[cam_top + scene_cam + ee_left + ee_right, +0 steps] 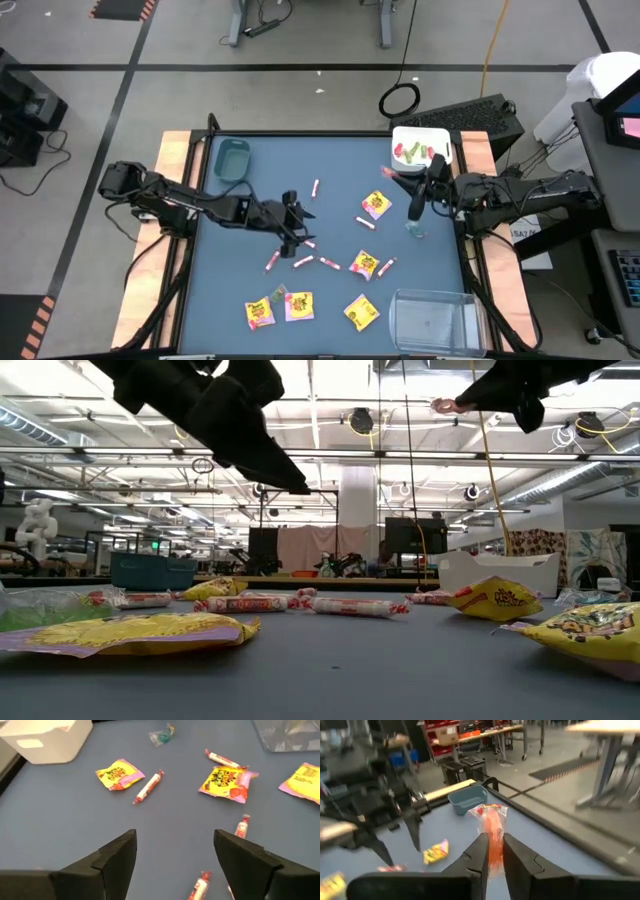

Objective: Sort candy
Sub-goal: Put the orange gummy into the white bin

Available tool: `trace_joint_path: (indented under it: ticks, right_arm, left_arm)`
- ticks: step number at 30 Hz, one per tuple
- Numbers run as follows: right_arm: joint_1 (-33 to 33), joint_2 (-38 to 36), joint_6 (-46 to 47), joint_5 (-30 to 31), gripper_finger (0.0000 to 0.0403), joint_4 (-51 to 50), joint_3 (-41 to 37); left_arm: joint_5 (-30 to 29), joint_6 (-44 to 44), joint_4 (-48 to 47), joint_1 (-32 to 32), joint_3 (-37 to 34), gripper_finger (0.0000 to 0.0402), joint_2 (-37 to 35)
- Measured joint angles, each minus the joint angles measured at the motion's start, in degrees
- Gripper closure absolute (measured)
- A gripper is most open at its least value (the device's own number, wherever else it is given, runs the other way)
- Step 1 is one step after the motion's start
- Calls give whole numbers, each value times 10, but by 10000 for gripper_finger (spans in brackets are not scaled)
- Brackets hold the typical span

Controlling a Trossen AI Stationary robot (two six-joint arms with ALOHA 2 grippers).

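Holding a red clear-wrapped candy (491, 832) pinched between its closed fingers, our right gripper (432, 178) hangs above the table's right side, just beside the white bin (405, 134) at the far right, which already has a few green and red pieces in it. Our left gripper (293, 222) hovers over the middle of the blue table (340, 310) with its jaws spread and nothing between them, pink-white sticks (303, 261) lying just below it.

We judge the sort barely begun — yellow packets (376, 206) and sticks lie scattered across the mat, a small clear green piece (414, 231) sits near the right arm, and the teal bin (232, 160) and clear bin (433, 318) look empty.
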Motion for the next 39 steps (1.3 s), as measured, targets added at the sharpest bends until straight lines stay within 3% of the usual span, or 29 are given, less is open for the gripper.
trace_joint_path:
  ticks: [4, 15, 24, 32, 39]
  right_arm:
    - [0, 0, 75, 0, 360, 0, 0]
    - [-41, 15, 8, 62, 360, -27, 1]
    - [-237, 30, -8, 57, 360, -130, 1]
    - [-428, 91, -38, -81, 360, -133, 1]
    - [-515, 211, -51, -136, 360, -109, 1]
  left_arm:
    - [0, -1, -4, -8, 0, 132, 0]
    - [0, -2, -7, -18, 0, 132, 0]
    - [-26, -47, -57, -17, 0, 132, 0]
    - [-28, -132, -138, -18, 0, 132, 0]
    - [-25, -196, -192, -40, 0, 132, 0]
